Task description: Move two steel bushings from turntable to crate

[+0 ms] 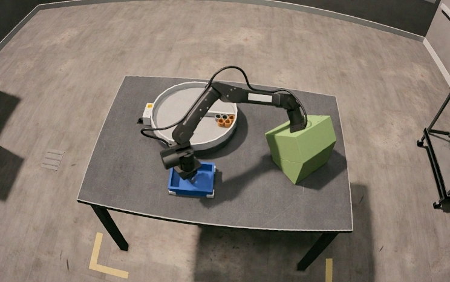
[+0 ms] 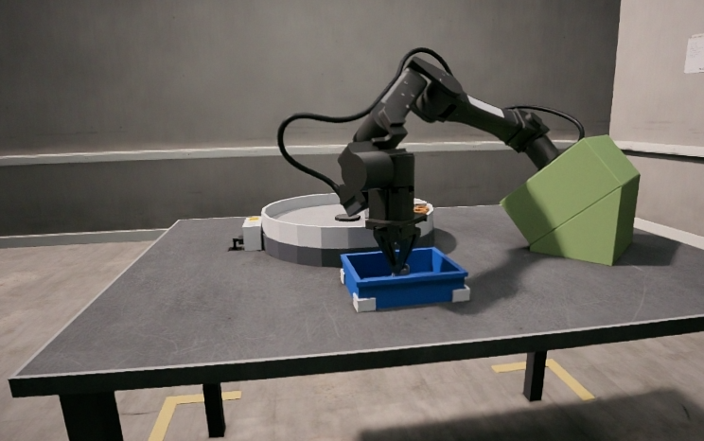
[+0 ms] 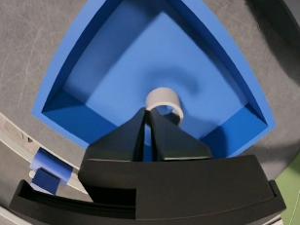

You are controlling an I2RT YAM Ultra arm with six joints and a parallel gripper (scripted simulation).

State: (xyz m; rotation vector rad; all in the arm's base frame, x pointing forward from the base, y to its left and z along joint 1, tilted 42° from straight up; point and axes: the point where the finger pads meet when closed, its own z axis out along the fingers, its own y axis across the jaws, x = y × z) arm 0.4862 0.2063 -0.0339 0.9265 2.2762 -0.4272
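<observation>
My gripper (image 1: 190, 178) (image 2: 397, 271) (image 3: 147, 113) points down into the blue crate (image 1: 190, 192) (image 2: 415, 295) (image 3: 122, 62). It is shut on the near wall of a grey steel bushing (image 1: 193, 180) (image 2: 405, 269) (image 3: 163, 96). The bushing is inside the crate, below its rim; whether it touches the floor is unclear. On the turntable (image 1: 172, 106) (image 2: 311, 236) two grey steel bushings stand at the right, one left (image 1: 218, 117) and one right (image 1: 225, 117), beside three orange bushings (image 1: 227, 123). No other bushing shows in the crate; part of its floor is hidden by my fingers.
The turntable's raised white rim stands behind the crate, with a straight white divider (image 1: 215, 114) by the bushings. A white box (image 1: 147, 114) (image 2: 252, 235) adjoins its left side. A large green block (image 1: 299, 146) (image 2: 581, 207) stands at the right around the arm's base. White corner pieces hold the crate.
</observation>
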